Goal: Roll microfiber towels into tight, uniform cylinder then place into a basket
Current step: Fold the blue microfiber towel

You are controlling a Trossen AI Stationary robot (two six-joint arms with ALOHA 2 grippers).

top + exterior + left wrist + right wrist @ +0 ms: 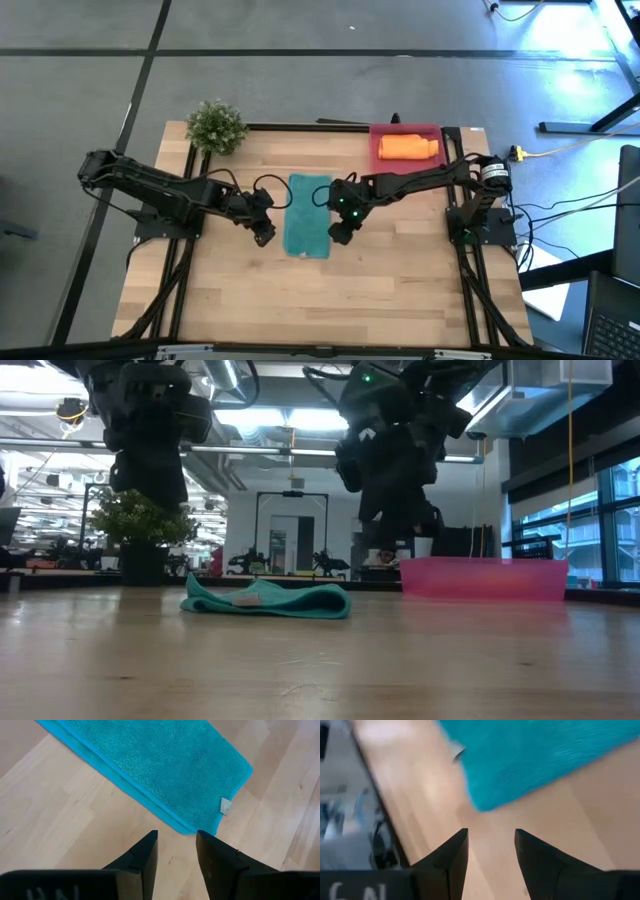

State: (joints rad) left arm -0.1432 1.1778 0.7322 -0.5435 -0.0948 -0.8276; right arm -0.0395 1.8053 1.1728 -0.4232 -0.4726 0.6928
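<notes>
The teal microfiber towel (308, 215) lies folded in a long strip in the middle of the table, several layers stacked at its edge (150, 805), a small white tag (226, 806) near one corner. My left gripper (176, 840) hovers open above bare wood, just off the strip's near left corner. On the other side, my right gripper (491, 837) hovers open off its near right corner (480, 802). The orange towel (408, 148) lies rolled inside the pinkish-red basket (373, 152) at the far right.
A small green plant (216, 126) stands at the table's far left corner. Bare wood stretches from the teal towel (265, 600) to the near edge. The basket (485, 578) sits far right, behind my right arm. Cables run off the table's right side.
</notes>
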